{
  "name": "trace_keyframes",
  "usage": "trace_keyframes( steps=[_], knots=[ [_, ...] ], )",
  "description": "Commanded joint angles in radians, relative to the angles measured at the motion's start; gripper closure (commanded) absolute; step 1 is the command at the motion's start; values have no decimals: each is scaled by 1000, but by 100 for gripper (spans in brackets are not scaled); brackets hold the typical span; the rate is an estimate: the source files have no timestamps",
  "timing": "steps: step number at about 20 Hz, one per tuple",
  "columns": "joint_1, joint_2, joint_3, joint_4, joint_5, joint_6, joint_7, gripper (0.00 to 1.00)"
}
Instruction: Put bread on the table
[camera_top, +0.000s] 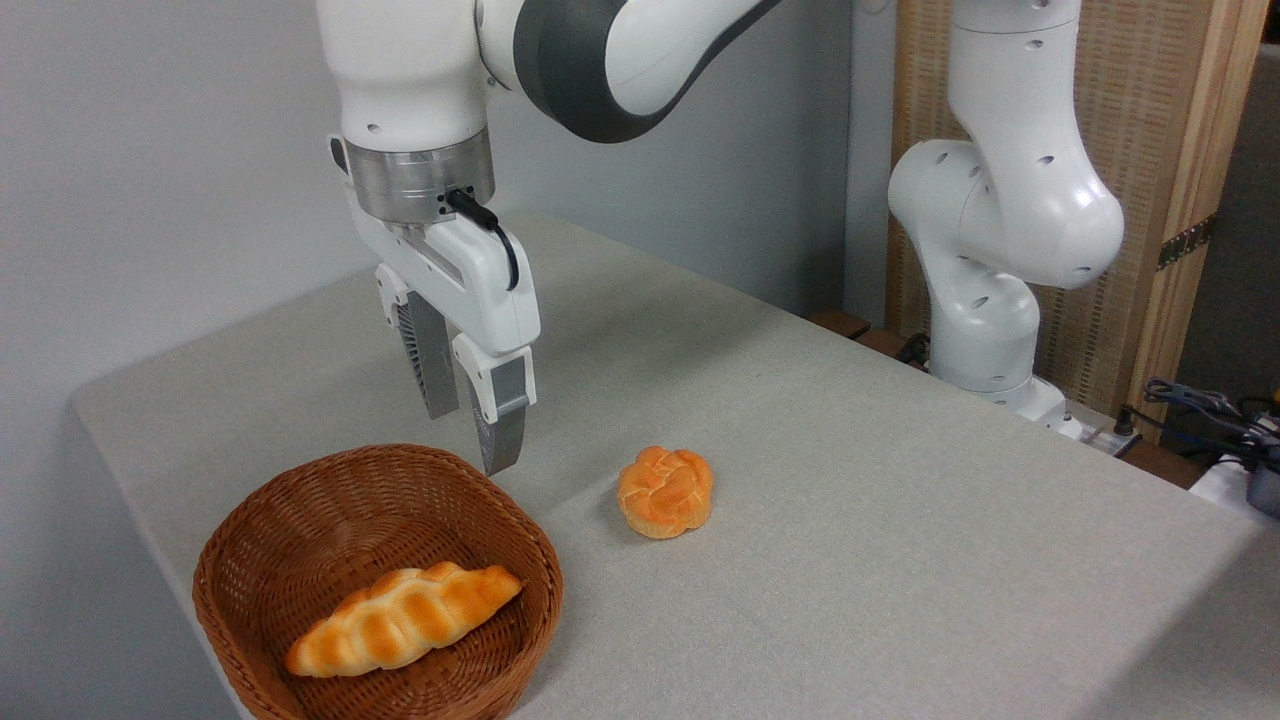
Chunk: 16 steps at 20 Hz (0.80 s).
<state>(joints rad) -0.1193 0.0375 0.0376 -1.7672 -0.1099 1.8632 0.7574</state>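
We see nothing done yet: our white two-finger gripper (470, 420) hangs spread and empty at upper left, the golden-brown braided loaf (403, 618) lying in the brown wicker basket (300, 510), not on the grey fabric table (900, 520)

We see the bread (403, 618) lying in the wicker basket (250, 560) on the table (900, 520), our gripper (470, 440) parted above the basket's far rim, a round bun (665, 491) nearby.
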Motion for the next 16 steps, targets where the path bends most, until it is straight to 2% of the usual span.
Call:
trace_keyframes(
  steps=[1,16],
  knots=[
    [-5,-13,10,0,10,-22,11,0],
    [-2,-36,38,-2,10,-7,10,0]
  ],
)
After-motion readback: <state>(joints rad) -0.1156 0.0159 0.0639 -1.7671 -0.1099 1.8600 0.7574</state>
